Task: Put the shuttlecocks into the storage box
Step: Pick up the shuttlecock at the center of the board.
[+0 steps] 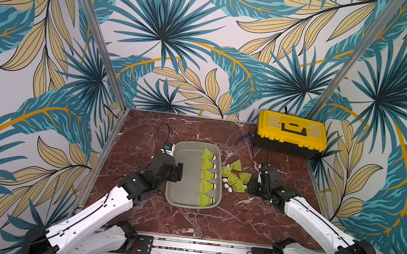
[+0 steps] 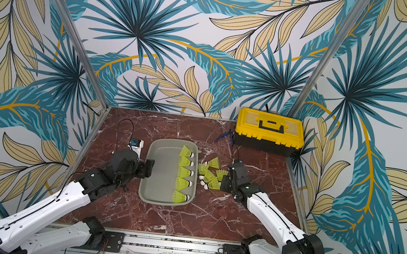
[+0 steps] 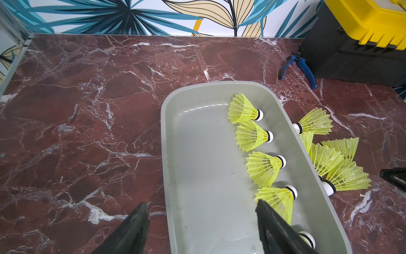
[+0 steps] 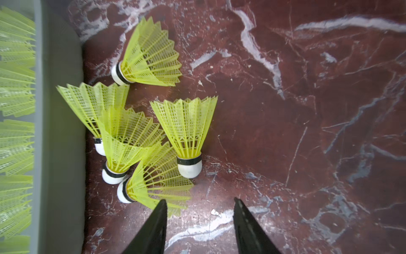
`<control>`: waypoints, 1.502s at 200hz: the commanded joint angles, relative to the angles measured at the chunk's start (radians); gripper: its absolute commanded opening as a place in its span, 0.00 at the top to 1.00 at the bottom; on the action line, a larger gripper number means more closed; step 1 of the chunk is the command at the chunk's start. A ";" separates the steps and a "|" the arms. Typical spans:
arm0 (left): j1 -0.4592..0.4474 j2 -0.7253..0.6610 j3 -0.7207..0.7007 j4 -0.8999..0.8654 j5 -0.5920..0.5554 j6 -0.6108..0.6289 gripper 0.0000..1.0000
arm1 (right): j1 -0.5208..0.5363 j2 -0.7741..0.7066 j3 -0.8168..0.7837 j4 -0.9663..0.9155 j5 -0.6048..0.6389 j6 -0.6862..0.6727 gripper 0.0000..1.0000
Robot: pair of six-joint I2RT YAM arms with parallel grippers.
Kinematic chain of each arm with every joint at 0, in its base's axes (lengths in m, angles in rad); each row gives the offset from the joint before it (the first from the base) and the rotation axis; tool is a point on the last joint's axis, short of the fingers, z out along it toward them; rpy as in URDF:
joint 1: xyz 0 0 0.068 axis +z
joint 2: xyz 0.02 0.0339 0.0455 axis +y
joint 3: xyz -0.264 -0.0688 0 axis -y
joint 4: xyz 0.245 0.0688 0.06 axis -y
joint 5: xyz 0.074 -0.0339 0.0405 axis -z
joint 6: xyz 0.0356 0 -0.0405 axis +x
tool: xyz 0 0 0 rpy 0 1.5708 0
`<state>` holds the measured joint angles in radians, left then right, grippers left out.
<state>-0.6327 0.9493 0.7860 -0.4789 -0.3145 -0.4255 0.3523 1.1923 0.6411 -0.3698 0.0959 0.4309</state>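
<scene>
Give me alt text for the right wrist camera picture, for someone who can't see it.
Five neon yellow-green shuttlecocks lie clustered on the red marble table beside the grey storage box. The right gripper, open and empty, sits just short of them.

Leaf-print walls (image 1: 207, 42), red marble tabletop (image 1: 186, 222)

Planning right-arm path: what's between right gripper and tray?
Five loose shuttlecocks lie between the right gripper and the tray, shown in both top views.
</scene>
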 commanded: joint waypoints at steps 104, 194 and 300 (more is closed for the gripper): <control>0.010 -0.046 0.022 0.016 -0.025 0.021 0.20 | -0.024 0.223 0.082 0.082 -0.072 0.009 0.54; 0.013 -0.035 0.016 0.029 -0.023 0.025 0.20 | -0.023 0.330 0.129 0.070 -0.042 0.065 0.60; 0.014 -0.033 0.010 0.035 -0.015 0.025 0.20 | -0.023 0.361 0.120 0.105 0.022 0.148 0.71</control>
<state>-0.6262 0.9165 0.7860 -0.4652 -0.3260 -0.4110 0.3325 1.5471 0.7605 -0.2749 0.0788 0.5426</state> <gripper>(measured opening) 0.802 0.310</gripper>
